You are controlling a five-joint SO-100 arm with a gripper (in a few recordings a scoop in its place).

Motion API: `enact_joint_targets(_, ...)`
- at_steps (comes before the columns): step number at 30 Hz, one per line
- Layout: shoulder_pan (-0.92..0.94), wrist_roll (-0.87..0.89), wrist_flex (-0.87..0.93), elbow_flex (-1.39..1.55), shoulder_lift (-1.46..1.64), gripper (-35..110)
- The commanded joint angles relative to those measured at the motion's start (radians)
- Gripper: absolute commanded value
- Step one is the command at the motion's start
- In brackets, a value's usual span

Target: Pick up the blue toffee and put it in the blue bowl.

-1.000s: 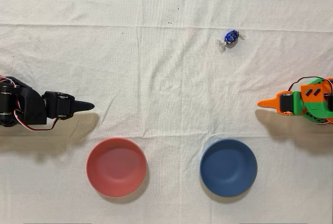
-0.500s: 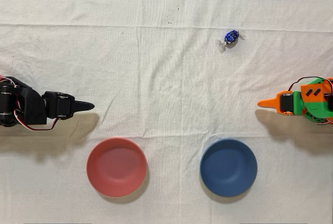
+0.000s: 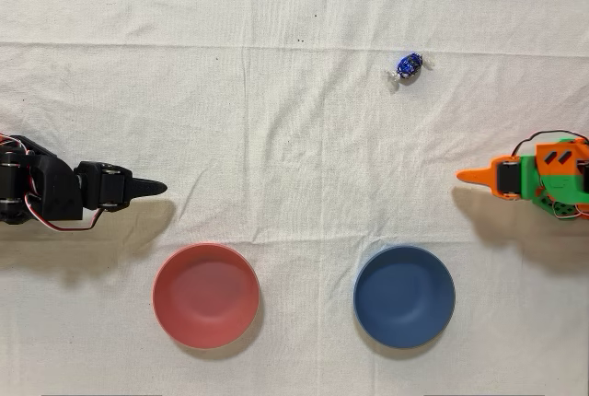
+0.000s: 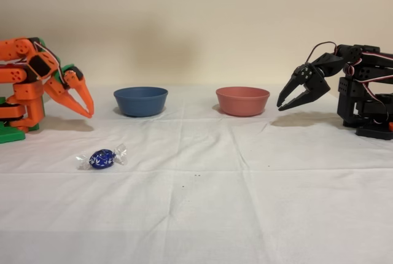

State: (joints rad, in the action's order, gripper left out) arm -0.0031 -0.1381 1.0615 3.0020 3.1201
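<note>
A cloth-covered worktop (image 3: 294, 9) carries everything, its middle left open for reaching. At the right edge in the overhead view the orange arm (image 3: 548, 180) sits folded back, its tool (image 4: 84, 105) hanging tip-down over the cloth with the fingers drawn to a narrow point, holding nothing; it has just begun to move, setting out for the toffee. An idle black arm (image 3: 55, 192) faces it from the far side. The blue bowl (image 3: 404, 296), empty and upright, lies near the tool, a short carry away. A pink bowl (image 3: 206, 295) sits beside the blue one, farther from the tool. The toffee (image 3: 409, 65) lies loose on the cloth, well apart from the blue bowl.
</note>
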Motion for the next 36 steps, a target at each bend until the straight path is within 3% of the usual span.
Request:
enact_joint_targets(1,0.064,0.035,-0.012,-0.21,-0.129,0)
enact_joint_targets(11,0.264,0.293,0.018,-0.565,-0.528,0)
enact_joint_targets(18,0.376,0.371,0.127,-0.798,-0.782,0)
enact_joint_targets(30,0.561,0.382,0.124,-1.098,-1.164,0)
enact_joint_targets(32,0.583,0.279,0.126,-1.138,-1.216,0)
enact_joint_targets(36,0.601,0.264,0.112,-1.173,-1.282,1)
